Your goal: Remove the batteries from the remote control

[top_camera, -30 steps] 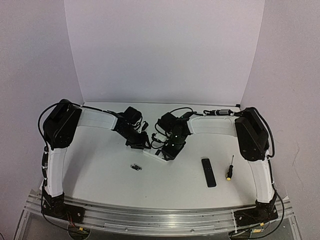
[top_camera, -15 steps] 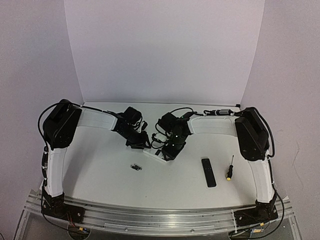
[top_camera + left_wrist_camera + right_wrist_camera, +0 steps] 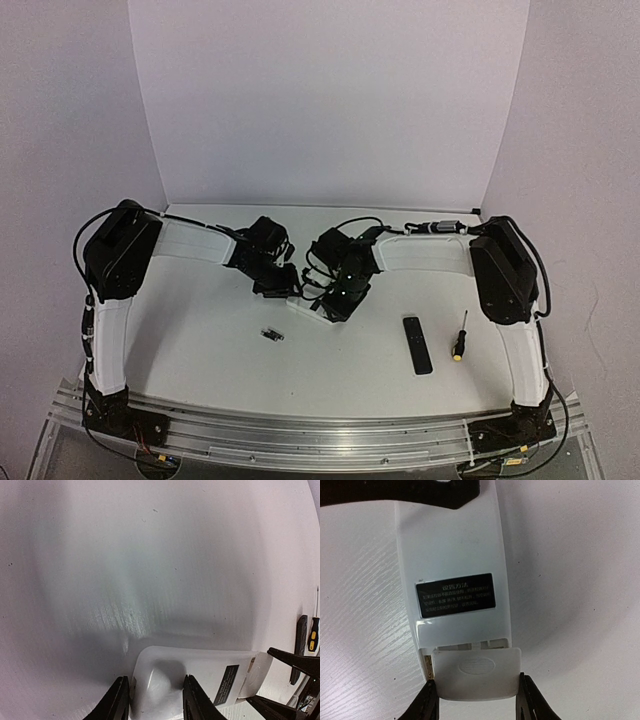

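Observation:
The white remote control (image 3: 308,309) lies back-up at the table's middle, held between both arms. My left gripper (image 3: 155,700) is shut on the plain end of the remote control (image 3: 200,667). My right gripper (image 3: 476,700) is shut on the sides of the white battery cover (image 3: 477,672), which sits slid partway off the end of the remote control (image 3: 452,555), just below its black label. A narrow gap shows above the cover, with a gold contact at its left. Two tiny dark batteries (image 3: 271,334) lie on the table in front of the left gripper (image 3: 285,290).
A slim black remote (image 3: 417,344) and a yellow-and-black-handled screwdriver (image 3: 460,336) lie at the right front. White walls close in the back and both sides. The arm bases stand on a metal rail at the near edge.
Both wrists and the remote between them have stayed in place. Both grips stay the same.

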Robot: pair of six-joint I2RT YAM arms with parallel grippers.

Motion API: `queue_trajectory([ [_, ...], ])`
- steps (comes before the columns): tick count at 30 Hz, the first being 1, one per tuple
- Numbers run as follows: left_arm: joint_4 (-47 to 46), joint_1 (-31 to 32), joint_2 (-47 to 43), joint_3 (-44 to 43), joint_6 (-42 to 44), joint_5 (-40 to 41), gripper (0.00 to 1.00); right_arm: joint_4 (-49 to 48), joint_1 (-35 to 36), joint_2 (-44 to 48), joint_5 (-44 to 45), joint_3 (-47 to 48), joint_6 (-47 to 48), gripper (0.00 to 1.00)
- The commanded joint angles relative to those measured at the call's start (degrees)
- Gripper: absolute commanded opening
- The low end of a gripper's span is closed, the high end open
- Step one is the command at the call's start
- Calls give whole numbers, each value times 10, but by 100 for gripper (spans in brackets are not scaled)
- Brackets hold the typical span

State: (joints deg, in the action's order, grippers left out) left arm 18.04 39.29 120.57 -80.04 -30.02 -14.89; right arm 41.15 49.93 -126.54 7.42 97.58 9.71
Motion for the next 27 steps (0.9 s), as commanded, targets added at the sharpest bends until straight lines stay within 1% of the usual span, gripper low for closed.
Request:
queue_trajectory([
  [1, 63, 18, 13, 33, 2, 20, 36, -5, 14, 20, -22, -15, -20, 17],
  [6, 54, 18, 10, 44, 7, 19, 36, -7, 14, 35, -48, -29, -15, 17],
  [10, 53, 18, 13, 47, 10, 19, 36, -7, 13, 40, -36, -31, -5, 17],
  [13, 52, 18, 13, 49, 11, 18, 36, -6, 12, 42, -47, -32, -4, 17],
  [20, 50, 18, 12, 50, 13, 15, 36, -6, 12, 37, -55, -26, -14, 17],
  [27, 49, 19, 12, 54, 13, 14, 36, -4, 10, 52, -52, -34, -30, 17],
])
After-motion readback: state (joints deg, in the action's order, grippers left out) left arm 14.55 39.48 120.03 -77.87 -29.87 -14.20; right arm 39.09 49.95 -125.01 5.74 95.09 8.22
